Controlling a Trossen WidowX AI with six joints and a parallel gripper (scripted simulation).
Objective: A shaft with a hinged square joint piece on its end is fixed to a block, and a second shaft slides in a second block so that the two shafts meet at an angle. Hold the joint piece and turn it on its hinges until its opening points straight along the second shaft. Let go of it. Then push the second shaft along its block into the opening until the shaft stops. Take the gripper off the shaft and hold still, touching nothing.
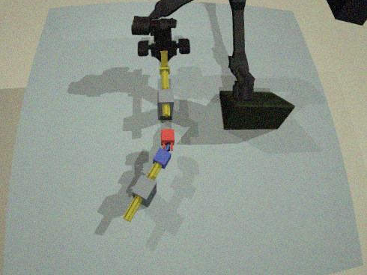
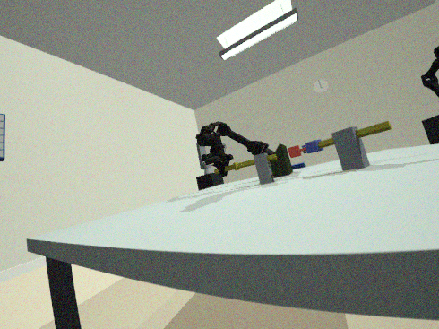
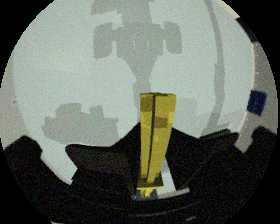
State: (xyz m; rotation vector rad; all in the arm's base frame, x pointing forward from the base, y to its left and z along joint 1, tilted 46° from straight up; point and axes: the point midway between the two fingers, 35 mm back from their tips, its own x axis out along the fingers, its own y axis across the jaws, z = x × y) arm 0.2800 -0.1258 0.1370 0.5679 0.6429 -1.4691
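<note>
My gripper (image 1: pixel 164 58) (image 2: pixel 220 171) (image 3: pixel 149 124) is shut on the second shaft (image 1: pixel 165 79) (image 2: pixel 246 163) (image 3: pixel 158 107), near its rear end and behind its collar (image 1: pixel 165 70) (image 2: pixel 236 166). This yellow shaft runs through the second grey block (image 1: pixel 165 95) (image 2: pixel 263 169), its front end just past the block. A gap separates it from the red joint piece (image 1: pixel 168 136) (image 2: pixel 294 151), which looks about in line with it. The red piece is hinged to a blue piece (image 1: pixel 162 157) (image 2: pixel 314 146) on the fixed yellow shaft (image 1: pixel 132 208) (image 2: pixel 374 129). That shaft slants through the other grey block (image 1: pixel 144 187) (image 2: pixel 347 150). The red opening's inside is hidden.
The arm's dark base (image 1: pixel 255 112) stands right of the second block in the top view. The arm arches over from it to the shaft's rear end. Another dark block (image 1: pixel 346 1) is at the upper right. The pale table (image 1: pixel 281 206) (image 2: pixel 224 229) carries several shadows.
</note>
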